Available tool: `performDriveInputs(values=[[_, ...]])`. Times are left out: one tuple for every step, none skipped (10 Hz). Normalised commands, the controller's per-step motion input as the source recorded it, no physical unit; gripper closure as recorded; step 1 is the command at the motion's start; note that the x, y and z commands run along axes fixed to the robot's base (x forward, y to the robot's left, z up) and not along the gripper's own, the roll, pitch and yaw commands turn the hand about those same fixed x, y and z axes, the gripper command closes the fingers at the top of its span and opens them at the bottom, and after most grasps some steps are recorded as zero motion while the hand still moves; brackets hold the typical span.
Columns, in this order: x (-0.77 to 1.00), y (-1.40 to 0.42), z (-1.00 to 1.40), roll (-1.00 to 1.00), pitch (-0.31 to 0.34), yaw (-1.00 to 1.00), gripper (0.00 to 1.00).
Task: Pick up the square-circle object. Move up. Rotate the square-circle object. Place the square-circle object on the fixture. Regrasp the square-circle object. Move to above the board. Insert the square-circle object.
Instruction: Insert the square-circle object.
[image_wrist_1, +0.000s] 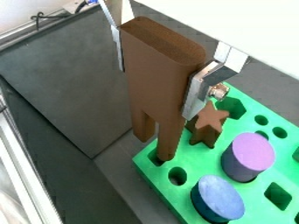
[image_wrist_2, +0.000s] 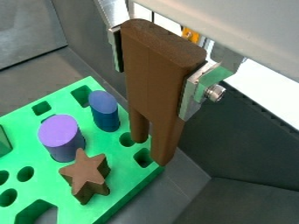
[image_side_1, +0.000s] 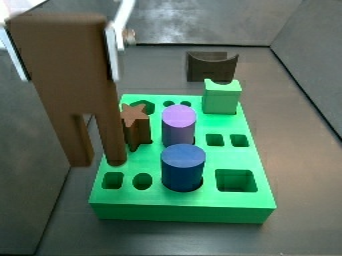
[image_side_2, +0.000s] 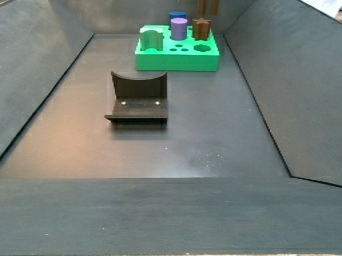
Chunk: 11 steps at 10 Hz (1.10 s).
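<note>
Fingers (image_wrist_2: 198, 87) clamp square-circle object (image_wrist_2: 158, 83) over board (image_wrist_2: 35, 144) (dark floor).

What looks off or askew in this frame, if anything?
Nothing stands out. The gripper holds the peg upright at the board's edge. The star, purple and blue pegs stand straight. The fixture sits flat on the floor. No damage visible.

My gripper (image_wrist_2: 158, 68) had flat silver finger plates (image_wrist_2: 205, 86), one fastened by a round silver screw (image_wrist_2: 218, 91).
</note>
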Motion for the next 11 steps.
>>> performDriveInputs(values=[[0.56, -0.19, -0.17, 0.25, 0.046, 0.00, 1.00], [0.53, -0.15, -0.16, 0.30, 0.046, 0.00, 1.00], [0.53, -0.12, -0.15, 0.34, 0.046, 0.00, 1.00], [0.41, -0.09, -0.22, 0.35, 0.007, 0.02, 1.00], [0.21, -0.05, -0.48, 0.17, -0.027, 0.00, 1.00], [0.16, -0.08, -0.42, 0.06, -0.054, 0.00, 1.00], [0.20, -0.11, -0.29, 0.06, -0.011, 0.00, 1.00], [0.27, -0.15, -0.20, 0.15, 0.000, 0.00, 1.00], [0.39, -0.17, -0.17, 0.24, 0.000, 0.00, 1.00], [0.35, -0.15, -0.22, 0.34, 0.000, 0.00, 1.00], [0.25, -0.12, -0.31, 0.32, 0.000, 0.00, 1.00]])
